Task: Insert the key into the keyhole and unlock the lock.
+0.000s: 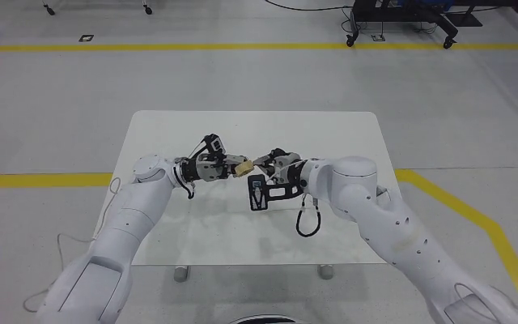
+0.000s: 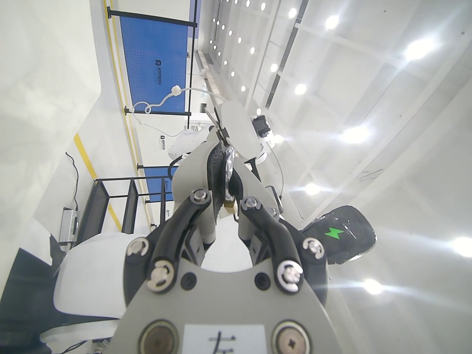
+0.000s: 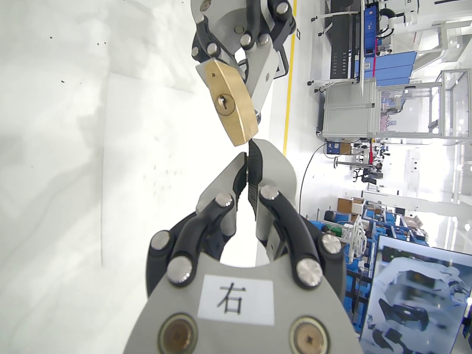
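i have the left tool (image 2: 225, 156) clamped on the brass padlock (image 3: 238, 121) above the middle of the surface (image 1: 324, 130), with the keyhole (image 3: 222, 103) facing my right tool (image 3: 250, 160). its fingers (image 3: 273, 163) are pressed together just beside the padlock. i can't tell whether they grip the key.

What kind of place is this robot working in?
Probably a large industrial workshop or robotics test hall: yellow floor lines, rows of workbenches and glazed machine cabinets, and a high ceiling with many lights.
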Motion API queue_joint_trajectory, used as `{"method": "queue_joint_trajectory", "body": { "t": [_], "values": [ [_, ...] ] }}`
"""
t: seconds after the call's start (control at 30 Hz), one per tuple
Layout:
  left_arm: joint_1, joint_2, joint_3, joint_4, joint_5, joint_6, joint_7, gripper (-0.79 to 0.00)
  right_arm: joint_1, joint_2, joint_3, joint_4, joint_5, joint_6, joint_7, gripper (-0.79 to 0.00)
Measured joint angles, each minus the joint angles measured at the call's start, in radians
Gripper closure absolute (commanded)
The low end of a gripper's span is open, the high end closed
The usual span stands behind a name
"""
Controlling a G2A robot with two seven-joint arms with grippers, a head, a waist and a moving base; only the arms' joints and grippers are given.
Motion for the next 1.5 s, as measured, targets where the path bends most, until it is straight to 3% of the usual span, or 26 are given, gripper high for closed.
{"method": "queue_joint_trajectory", "body": {
  "t": [0.57,0.77,1.0,1.2,1.4,1.5],
  "values": [
    [-0.01,-0.002,-0.02,0.015,0.052,-0.041,0.101,0.0,-0.061,0.014,0.084,-0.084,-0.019,0.021,0.022,0.0],
    [-0.022,0.01,-0.033,0.009,0.188,-0.158,0.292,0.0,-0.09,0.021,0.118,-0.113,-0.02,0.029,0.009,0.0],
    [-0.019,0.01,-0.031,0.004,0.191,-0.153,0.285,0.0,-0.09,0.021,0.117,-0.112,-0.019,0.029,0.009,0.0],
    [0.009,-0.002,0.001,-0.097,0.181,-0.021,0.296,0.0,-0.035,0.017,0.044,-0.071,-0.107,0.027,-0.17,0.0],
    [-0.028,-0.011,0.039,-0.094,0.229,0.149,0.362,0.0,0.036,0.021,-0.035,-0.037,-0.325,0.049,-0.354,0.0],
    [-0.046,-0.009,0.03,-0.096,0.238,0.188,0.368,0.0,0.036,0.03,-0.037,-0.037,-0.409,0.069,-0.415,0.0]
  ]
}}
